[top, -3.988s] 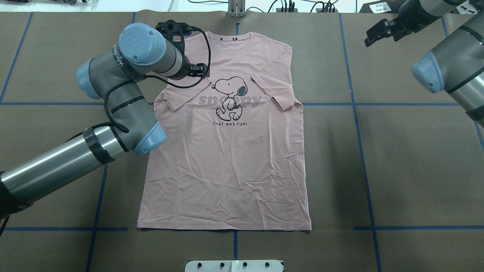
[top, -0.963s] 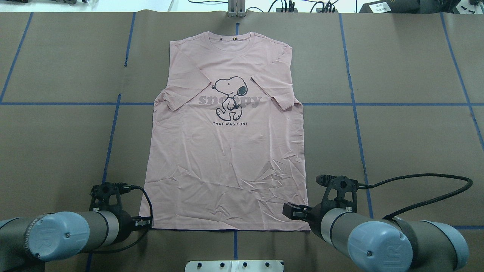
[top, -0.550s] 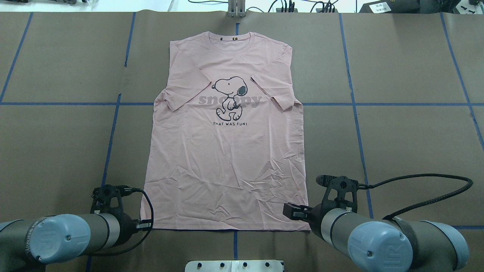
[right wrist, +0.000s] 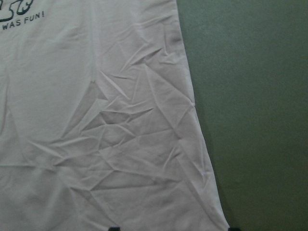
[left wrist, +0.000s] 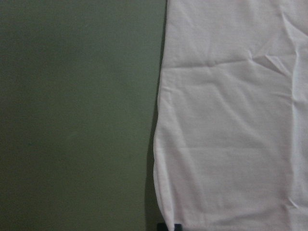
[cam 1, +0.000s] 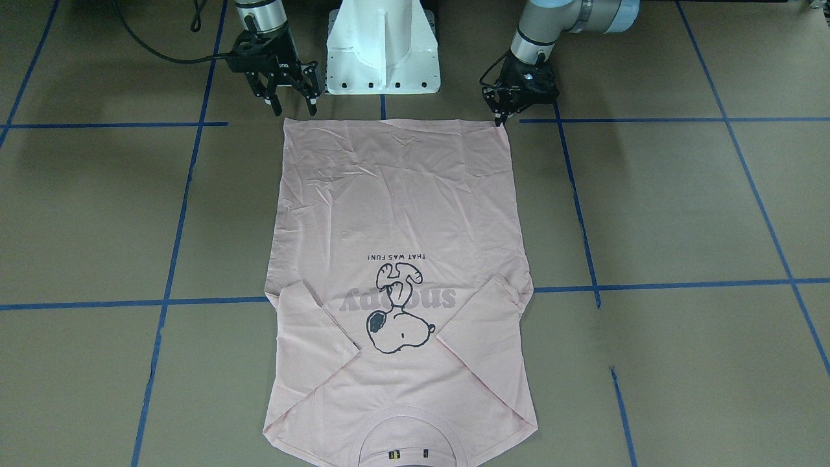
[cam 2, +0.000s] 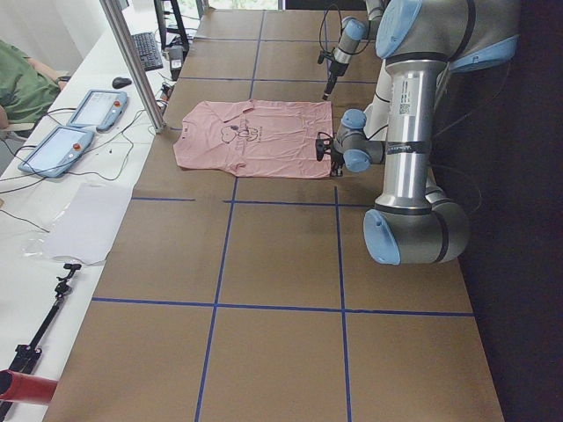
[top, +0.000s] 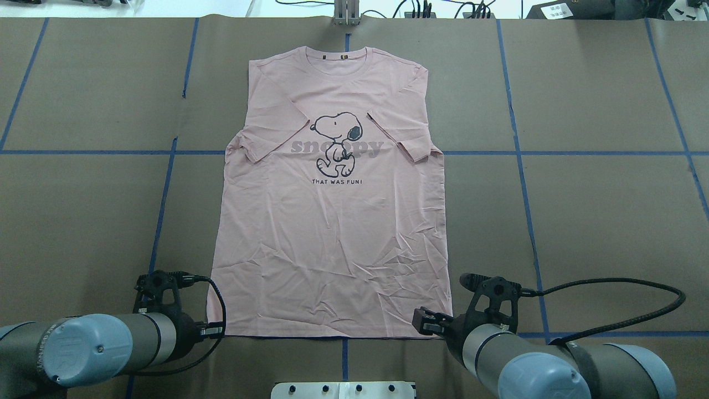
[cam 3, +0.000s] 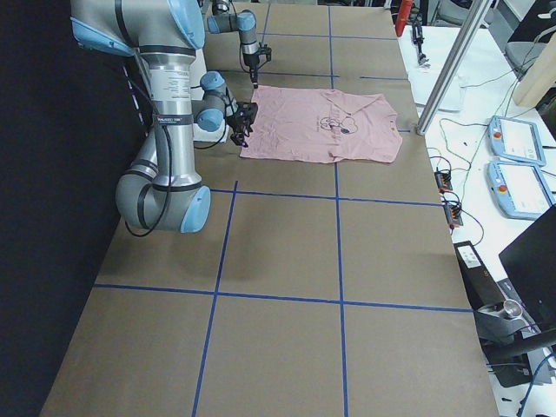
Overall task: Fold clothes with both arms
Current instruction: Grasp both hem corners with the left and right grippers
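T-shirt (top: 332, 238) lies flat and print-up in the middle of the worktop (top: 609, 221), its collar (top: 335, 55) toward the far edge and its hem along the edge nearest the robot, just in front of the white pedestal block (cam 1: 382, 45). Both short sleeves are folded inward over the chest, 1 on each side of the Snoopy print (top: 337, 141), and the lower half is creased. The 2 arms reach low over the near edge, 1 at each hem corner. The right gripper (cam 1: 295, 109) hangs just behind its corner with the fingers spread wide; in the right wrist view 2 dark fingertips (right wrist: 113, 227) show at the bottom edge, far apart, with the corner of the cloth between them. The left gripper (cam 1: 500, 119) has its fingers drawn close together and points down onto the other hem corner, touching it; the left wrist view shows only a small dark tip (left wrist: 169, 226) at the shirt's side edge, and the corner of the cloth is pinched there.
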Controlling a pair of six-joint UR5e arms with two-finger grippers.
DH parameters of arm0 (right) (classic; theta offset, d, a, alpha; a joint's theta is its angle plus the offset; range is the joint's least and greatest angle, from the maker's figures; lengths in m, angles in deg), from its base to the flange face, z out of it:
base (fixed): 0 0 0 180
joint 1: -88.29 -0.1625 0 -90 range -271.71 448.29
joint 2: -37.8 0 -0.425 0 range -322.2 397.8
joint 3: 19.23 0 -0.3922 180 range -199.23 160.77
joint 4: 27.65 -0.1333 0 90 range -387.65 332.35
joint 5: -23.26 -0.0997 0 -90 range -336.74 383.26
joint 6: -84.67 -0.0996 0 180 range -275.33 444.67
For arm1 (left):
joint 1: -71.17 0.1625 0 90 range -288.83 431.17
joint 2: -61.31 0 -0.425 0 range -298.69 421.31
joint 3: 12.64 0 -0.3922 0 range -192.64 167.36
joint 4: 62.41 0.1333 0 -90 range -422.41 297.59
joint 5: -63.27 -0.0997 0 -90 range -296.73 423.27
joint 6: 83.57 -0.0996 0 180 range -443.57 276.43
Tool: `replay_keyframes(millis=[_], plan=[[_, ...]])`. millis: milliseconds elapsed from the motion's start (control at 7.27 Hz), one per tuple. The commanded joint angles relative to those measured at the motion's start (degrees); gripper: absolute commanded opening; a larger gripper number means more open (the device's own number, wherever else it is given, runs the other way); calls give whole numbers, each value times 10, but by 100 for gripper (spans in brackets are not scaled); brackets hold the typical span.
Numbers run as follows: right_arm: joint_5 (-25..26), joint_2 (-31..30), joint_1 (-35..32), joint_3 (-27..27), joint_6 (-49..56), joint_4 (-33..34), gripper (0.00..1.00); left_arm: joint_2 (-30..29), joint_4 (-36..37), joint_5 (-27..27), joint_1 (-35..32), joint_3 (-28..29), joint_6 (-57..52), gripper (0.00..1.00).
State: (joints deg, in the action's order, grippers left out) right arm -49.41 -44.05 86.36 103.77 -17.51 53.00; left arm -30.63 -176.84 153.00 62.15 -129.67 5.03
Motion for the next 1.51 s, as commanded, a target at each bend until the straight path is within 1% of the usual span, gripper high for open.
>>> replay_keyframes(millis=[0,275,825,963,1100,1238,1375], plan=[[18,13,31,-14,-108,72,63,-3,0,0,1,-2,0,0],[31,14,37,-29,-111,72,58,-3,0,0,0,-3,1,0],[46,14,37,-50,-109,72,58,-3,0,0,0,-4,1,0],[46,21,37,-51,-109,72,46,-3,0,0,0,-4,1,0],[46,23,37,-51,-111,72,8,-3,0,0,0,-4,1,0],[46,22,36,-51,-111,72,0,-3,0,0,0,-4,1,0],[53,22,35,-51,-109,72,0,-3,0,0,1,-4,1,0]])
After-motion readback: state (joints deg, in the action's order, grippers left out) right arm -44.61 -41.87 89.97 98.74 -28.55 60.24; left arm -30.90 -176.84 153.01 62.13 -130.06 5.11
